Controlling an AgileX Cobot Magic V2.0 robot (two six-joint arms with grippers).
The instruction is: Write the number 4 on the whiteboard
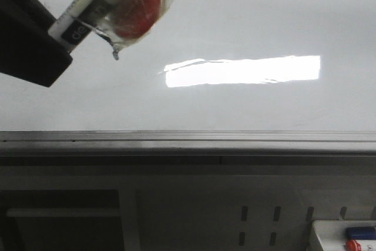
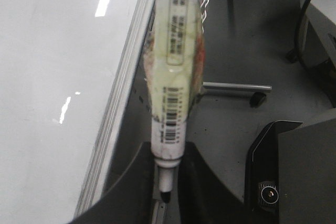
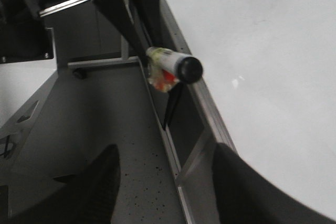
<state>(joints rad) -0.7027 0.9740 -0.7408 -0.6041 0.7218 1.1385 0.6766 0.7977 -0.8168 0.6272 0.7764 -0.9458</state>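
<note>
REMOTE CELL: The whiteboard (image 1: 247, 22) fills my front view, a glossy white sheet with a bright bar of reflected light. A ribbed grey metal rail (image 1: 188, 143) runs along its near edge.

The left gripper (image 2: 165, 203) is clenched on a marker (image 2: 170, 77). Its dark fingers (image 2: 126, 192) press on either side of the pen's lower end. The marker is a pale cylinder printed with barcodes, bundled in crinkled clear tape over something red. One end narrows to a small black nib. The opposite end, seen from the right wrist, is a round black cap.

In the front view the pen hangs over the board's upper left. It does not touch the surface.

The right gripper (image 3: 163, 182) is spread wide and holds nothing. It is off the board's edge, above a speckled grey floor (image 3: 105, 124).

A wheeled metal stand leg (image 2: 236, 87) is on the floor beyond the board. A white tray (image 1: 326, 233) with blue and red pieces is at the front view's lower right.
</note>
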